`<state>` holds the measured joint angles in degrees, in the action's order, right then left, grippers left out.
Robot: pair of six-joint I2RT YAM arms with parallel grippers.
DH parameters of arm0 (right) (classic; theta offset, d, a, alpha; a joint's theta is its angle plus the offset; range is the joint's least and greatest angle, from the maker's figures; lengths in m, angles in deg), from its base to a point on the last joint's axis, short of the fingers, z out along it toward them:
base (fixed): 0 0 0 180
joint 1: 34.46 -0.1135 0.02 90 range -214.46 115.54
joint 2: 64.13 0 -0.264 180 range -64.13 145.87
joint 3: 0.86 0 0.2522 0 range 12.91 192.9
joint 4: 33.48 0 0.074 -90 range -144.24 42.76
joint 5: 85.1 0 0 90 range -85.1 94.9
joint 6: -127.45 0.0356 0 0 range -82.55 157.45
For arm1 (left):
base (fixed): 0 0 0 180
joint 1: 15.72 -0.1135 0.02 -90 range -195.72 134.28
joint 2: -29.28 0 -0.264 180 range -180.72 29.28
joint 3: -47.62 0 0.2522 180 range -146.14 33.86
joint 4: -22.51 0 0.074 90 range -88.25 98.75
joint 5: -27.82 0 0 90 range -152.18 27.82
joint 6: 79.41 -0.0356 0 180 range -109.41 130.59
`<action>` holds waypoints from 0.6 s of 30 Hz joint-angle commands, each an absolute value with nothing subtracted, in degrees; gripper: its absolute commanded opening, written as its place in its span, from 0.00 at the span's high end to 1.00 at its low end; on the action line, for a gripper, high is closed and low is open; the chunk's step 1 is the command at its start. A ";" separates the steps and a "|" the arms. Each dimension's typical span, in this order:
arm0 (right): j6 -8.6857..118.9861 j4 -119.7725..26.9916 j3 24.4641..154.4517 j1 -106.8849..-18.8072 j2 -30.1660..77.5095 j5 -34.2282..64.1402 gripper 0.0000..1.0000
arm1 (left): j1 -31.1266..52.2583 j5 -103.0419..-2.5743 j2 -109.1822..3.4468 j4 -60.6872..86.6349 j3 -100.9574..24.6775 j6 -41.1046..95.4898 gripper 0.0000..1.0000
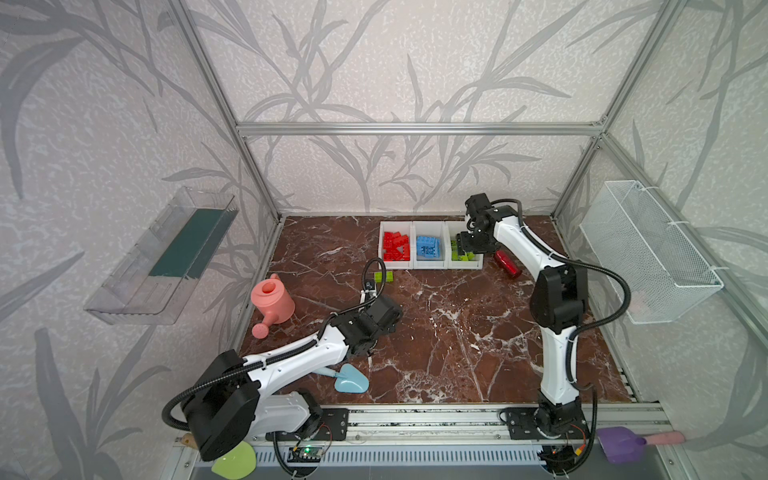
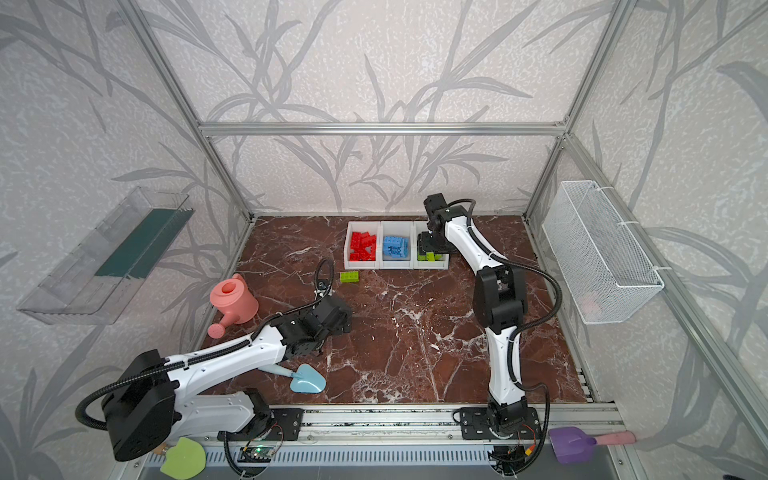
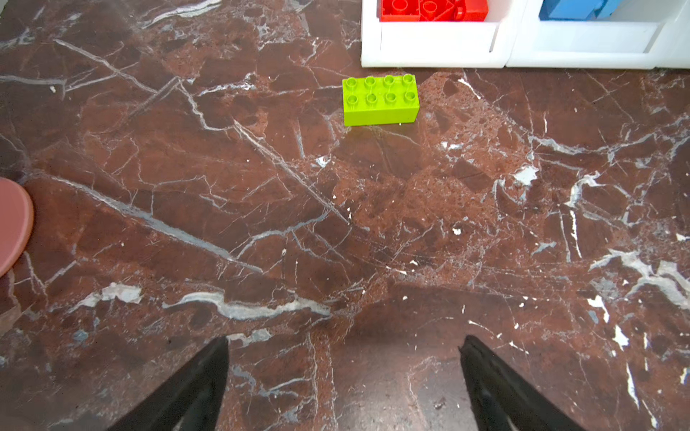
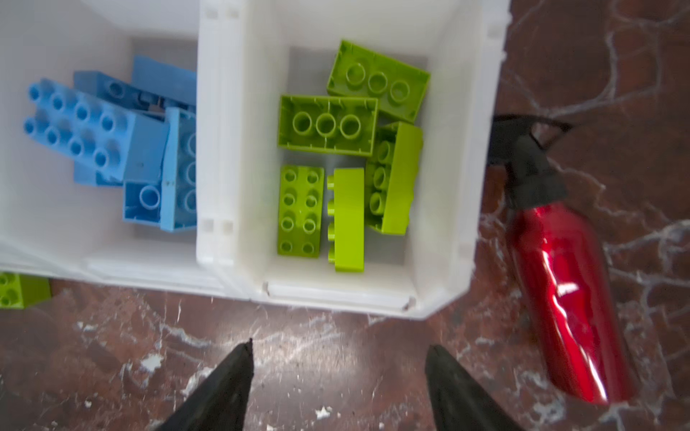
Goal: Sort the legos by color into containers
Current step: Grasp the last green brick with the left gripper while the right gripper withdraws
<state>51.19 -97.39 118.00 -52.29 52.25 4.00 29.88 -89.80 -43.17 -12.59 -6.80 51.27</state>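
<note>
Lime-green, the one loose lego (image 3: 380,100) lies ahead of the wide-open, empty left pincer (image 3: 343,337), due a reach and grasp; the right pincer (image 4: 340,343) also gapes empty.

The right arm (image 1: 511,237) hides some green legos (image 1: 466,257) in both top views; the left wrist view crops red legos (image 3: 433,9).

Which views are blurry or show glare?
Right wrist view: slightly smeared, edges of the bins soft, bright glare streaks on the bottle. Left wrist view: sharp, studs on the brick crisp. Both top views: evenly lit, no harsh shadows.
</note>
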 commanded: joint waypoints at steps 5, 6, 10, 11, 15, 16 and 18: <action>54.17 -71.32 87.25 -52.92 22.07 8.37 0.09 | 28.40 -90.00 -44.95 -16.77 -13.01 52.16 0.01; 54.90 -69.61 83.88 -52.92 19.07 8.99 0.08 | 28.08 -90.10 -45.55 -17.23 -14.10 51.76 0.01; 59.86 -60.74 69.03 -53.06 6.34 11.78 0.07 | 26.05 -88.84 -48.93 -18.23 -17.84 50.21 0.01; 61.01 -59.32 65.97 -53.15 3.56 12.50 0.07 | 25.49 -88.52 -49.99 -18.50 -18.72 49.93 0.01; 64.32 -55.19 56.11 -53.51 -4.38 14.64 0.07 | 23.53 -87.60 -54.43 -19.03 -22.08 48.89 0.01; 65.10 -54.03 53.77 -53.62 -5.81 15.56 0.07 | 22.98 -87.20 -55.83 -18.98 -23.02 48.33 0.01; 66.75 -51.48 49.42 -53.72 -7.98 16.59 0.07 | 21.90 -86.69 -58.50 -19.23 -25.20 47.45 0.01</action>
<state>62.97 -58.18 52.96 -53.34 -5.63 13.64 23.06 -87.13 -56.13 -17.35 -22.45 48.91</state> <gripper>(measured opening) 0.933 0.993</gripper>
